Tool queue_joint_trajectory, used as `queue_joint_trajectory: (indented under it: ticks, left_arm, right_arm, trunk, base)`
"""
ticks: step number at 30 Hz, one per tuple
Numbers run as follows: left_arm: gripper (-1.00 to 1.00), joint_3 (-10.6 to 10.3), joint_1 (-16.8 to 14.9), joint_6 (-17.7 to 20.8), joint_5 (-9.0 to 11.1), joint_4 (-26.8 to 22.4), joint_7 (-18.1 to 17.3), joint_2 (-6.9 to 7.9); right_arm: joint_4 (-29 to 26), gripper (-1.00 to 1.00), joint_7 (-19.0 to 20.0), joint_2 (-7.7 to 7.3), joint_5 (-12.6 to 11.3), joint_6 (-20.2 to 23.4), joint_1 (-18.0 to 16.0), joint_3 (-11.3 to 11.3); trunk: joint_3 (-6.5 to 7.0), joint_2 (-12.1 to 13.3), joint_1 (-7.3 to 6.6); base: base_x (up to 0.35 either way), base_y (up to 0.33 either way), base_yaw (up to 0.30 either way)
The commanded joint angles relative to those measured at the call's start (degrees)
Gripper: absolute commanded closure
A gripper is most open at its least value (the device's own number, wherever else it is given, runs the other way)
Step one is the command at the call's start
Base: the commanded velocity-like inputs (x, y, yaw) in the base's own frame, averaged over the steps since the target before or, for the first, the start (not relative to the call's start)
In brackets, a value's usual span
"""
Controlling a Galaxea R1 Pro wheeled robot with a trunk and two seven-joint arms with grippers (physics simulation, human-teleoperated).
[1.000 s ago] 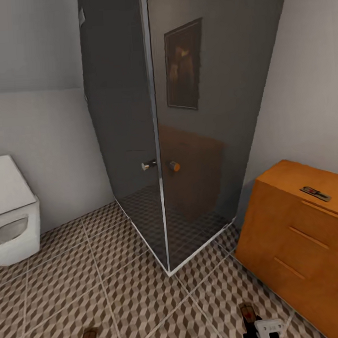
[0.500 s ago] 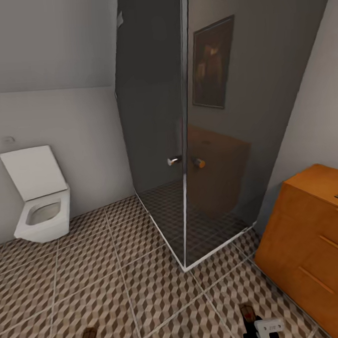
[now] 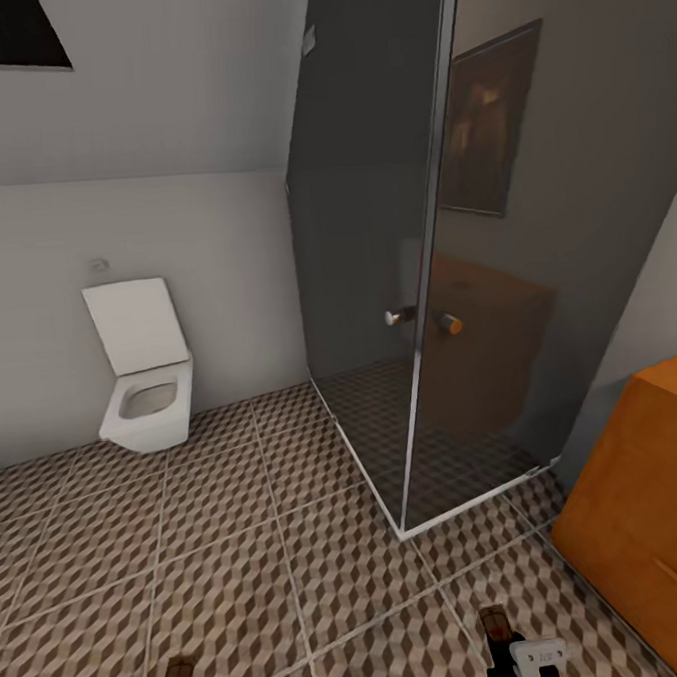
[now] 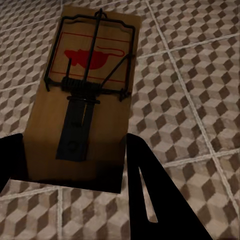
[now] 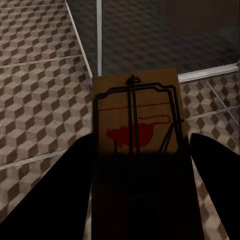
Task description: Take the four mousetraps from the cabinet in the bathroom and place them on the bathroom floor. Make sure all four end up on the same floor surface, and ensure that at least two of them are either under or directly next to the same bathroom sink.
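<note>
Bathroom floor [image 3: 243,575]: large square tiles, brown-beige-cream cube print, pale grout lines. Glass shower stall [image 3: 445,272] stands on it, its white base frame meeting the tiles. Left of the shower, a white toilet [image 3: 145,375] against the wall, over the tiles. Right of the shower, an orange-brown cabinet [image 3: 645,520] sits on the floor.

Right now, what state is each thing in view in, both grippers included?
Left gripper: shut on a mousetrap, held above the bathroom floor.
Right gripper: shut on a second mousetrap, also off the floor.
Toilet: lid raised, bowl open.
Shower door: closed, glass dark.
Cabinet: one corner in the head view, the drawer front visible is shut.
</note>
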Motion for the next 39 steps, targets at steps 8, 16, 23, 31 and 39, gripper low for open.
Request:
queue_joint_trajectory:
  ticks: [8,16,23,31,39]
  left_arm:
    - [1.0,-0.46,-0.07,-0.1,-0.2,0.15,0.7,-0.04]
    - [1.0,-0.46,-0.07,-0.1,-0.2,0.15,0.7,-0.04]
    - [1.0,-0.46,-0.07,-0.1,-0.2,0.15,0.7,-0.04]
    - [1.0,-0.46,-0.07,-0.1,-0.2,0.15,0.7,-0.04]
    - [1.0,-0.45,-0.07,-0.1,-0.2,0.15,0.7,-0.04]
  right_arm:
    - [0.0,1.0,-0.15,-0.05,0.37,-0.11,-0.01,0.04]
    - [0.0,1.0,-0.15,-0.04,0.37,-0.11,-0.01,0.02]
    - [0.0,1.0,-0.14,-0.04,0.37,-0.11,-0.01,0.03]
    - [0.0,1.0,-0.17,-0.02,0.37,-0.11,-0.01,0.06]
    - [0.0,1.0,-0.2,-0.02,0.37,-0.11,-0.01,0.07]
  trunk:
    - [-0.05,-0.03,-0.01]
    - [-0.05,-0.03,-0.01]
    - [-0.05,-0.03,-0.01]
    - [-0.05,-0.03,-0.01]
    - [-0.05,-0.03,-0.01]
  base:
    - [-0.079,0.0,0.284]
    - [-0.079,0.0,0.284]
    - [-0.079,0.0,0.284]
    - [-0.079,0.0,0.284]
    - [-0.079,0.0,0.284]
